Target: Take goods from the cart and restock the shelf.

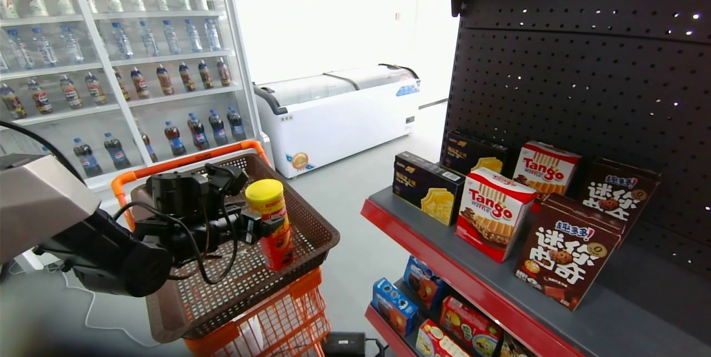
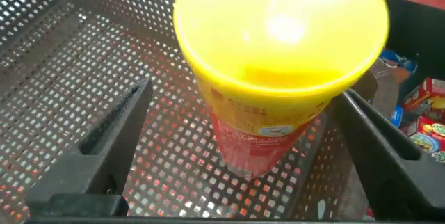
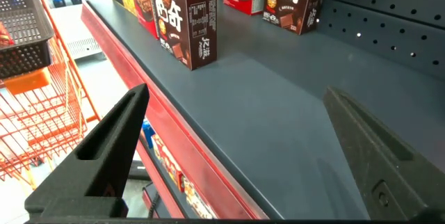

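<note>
In brown basket (image 1: pixel 319 246) atop orange cart (image 1: pixel 261 329): canister (image 1: pixel 275 222). Stands upright or v. nearly so, long axis vertical, yellow lid up, red body below, base looking to rest on the mesh floor. From L wrist cam, seen almost end-on: lid closest, body narrowing away twd the mesh.

Around its upper body: L gripper (image 1: pixel 265 229), set side-on, approx level. Claw spread wide, one of the fingers (image 2: pixel 104 147) each side of the red body. Mesh showing thru the gap on one side; on the other, finger close by the lid rim, contact not clear. No pinch.

Over grey shelf board (image 3: pixel 278 133), near its red front lip: R gripper (image 3: pixel 235 90). Claw spread too, nothing btwn the fingers. Near it, along the board, dark brown boxes (image 3: pixel 182 15).

In head view, along same board, across the aisle gap from cart: black-and-yellow boxes (image 1: pixel 427 186) at the end nearest the cart, then red-and-white wafer boxes (image 1: pixel 494 214), then the dark brown ones. Two deep each, all upright, fronts facing out. One level down: blue and red packs (image 1: pixel 394 304).

Behind cart: glass-door fridge (image 1: pixel 111 68) w/ rows of bottles, and white chest freezer (image 1: pixel 339 112).
</note>
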Controlling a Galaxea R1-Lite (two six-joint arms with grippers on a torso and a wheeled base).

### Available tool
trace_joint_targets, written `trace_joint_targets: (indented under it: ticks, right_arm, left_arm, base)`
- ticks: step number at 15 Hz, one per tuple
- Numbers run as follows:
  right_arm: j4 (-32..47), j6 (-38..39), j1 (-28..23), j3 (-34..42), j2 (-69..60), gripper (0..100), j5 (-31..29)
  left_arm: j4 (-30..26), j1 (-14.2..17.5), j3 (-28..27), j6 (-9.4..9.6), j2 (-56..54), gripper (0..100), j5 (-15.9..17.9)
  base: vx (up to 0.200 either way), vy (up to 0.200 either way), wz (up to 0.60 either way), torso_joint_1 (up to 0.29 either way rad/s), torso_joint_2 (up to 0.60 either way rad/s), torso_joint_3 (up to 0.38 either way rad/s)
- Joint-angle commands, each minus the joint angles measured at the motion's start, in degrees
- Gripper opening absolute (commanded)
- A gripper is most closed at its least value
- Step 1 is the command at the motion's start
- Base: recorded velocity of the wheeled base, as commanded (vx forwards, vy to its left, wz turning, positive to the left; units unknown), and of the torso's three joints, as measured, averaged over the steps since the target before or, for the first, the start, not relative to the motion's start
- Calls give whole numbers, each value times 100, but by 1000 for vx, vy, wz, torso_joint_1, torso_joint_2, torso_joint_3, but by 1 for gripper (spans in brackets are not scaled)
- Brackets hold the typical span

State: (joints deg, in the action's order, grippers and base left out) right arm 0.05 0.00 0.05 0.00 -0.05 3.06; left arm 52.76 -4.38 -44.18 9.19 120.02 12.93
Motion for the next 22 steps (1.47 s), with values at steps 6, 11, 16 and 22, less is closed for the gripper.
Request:
trace_joint_targets:
  ticks: [6,11,16,22]
  right_arm:
    - [-5,0,4,0,5,100,2]
    - [4,0,4,0,5,100,2]
    - [4,0,4,0,5,100,2]
    - [-5,0,4,0,5,100,2]
  left_arm:
    - [366,-160,-381,-5,769,100,-10]
    - [472,-195,-636,-5,1006,100,-19]
    - [551,-222,-645,30,1024,0,-37]
    - [-126,-705,-1190,-31,-163,0,-116]
  base:
    - [0,0,0,0,0,0]
    - [0,0,0,0,0,0]
    - [0,0,0,0,0,0]
    - [0,0,0,0,0,0]
